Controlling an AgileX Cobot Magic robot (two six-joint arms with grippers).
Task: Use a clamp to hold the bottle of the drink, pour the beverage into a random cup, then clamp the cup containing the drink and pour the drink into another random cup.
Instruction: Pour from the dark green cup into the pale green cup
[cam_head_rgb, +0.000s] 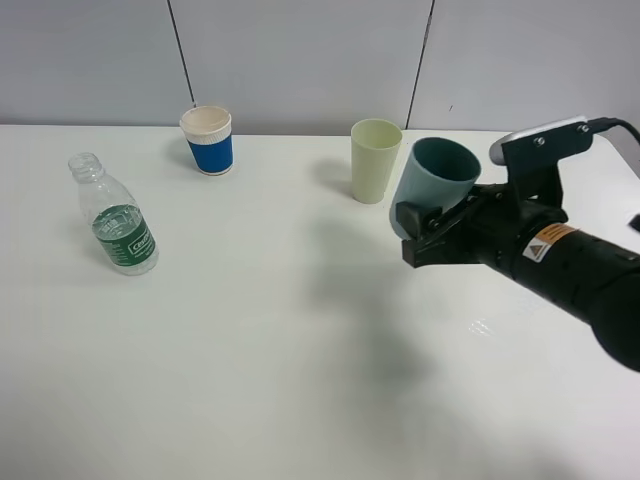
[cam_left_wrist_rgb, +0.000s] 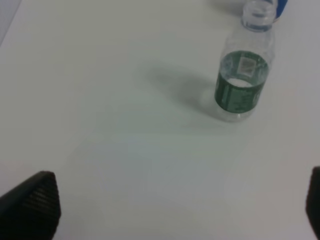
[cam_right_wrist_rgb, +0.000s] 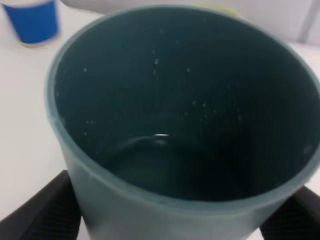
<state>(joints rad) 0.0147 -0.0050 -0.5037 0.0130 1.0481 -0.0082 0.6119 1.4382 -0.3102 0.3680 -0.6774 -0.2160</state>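
Note:
My right gripper (cam_head_rgb: 432, 232) is shut on a teal cup (cam_head_rgb: 436, 182) and holds it above the table, tilted, just right of a pale green cup (cam_head_rgb: 375, 159). In the right wrist view the teal cup (cam_right_wrist_rgb: 175, 125) fills the frame, with droplets on its inner wall and a little liquid at the bottom. A clear bottle with a green label (cam_head_rgb: 117, 222) stands uncapped at the left and also shows in the left wrist view (cam_left_wrist_rgb: 243, 80). A blue cup with a white rim (cam_head_rgb: 208, 139) stands at the back left. My left gripper's fingertips (cam_left_wrist_rgb: 35, 202) are wide apart and empty, short of the bottle.
The white table (cam_head_rgb: 280, 330) ends at a grey wall (cam_head_rgb: 300, 50) behind the cups. The blue cup shows at the edge of the right wrist view (cam_right_wrist_rgb: 32, 22).

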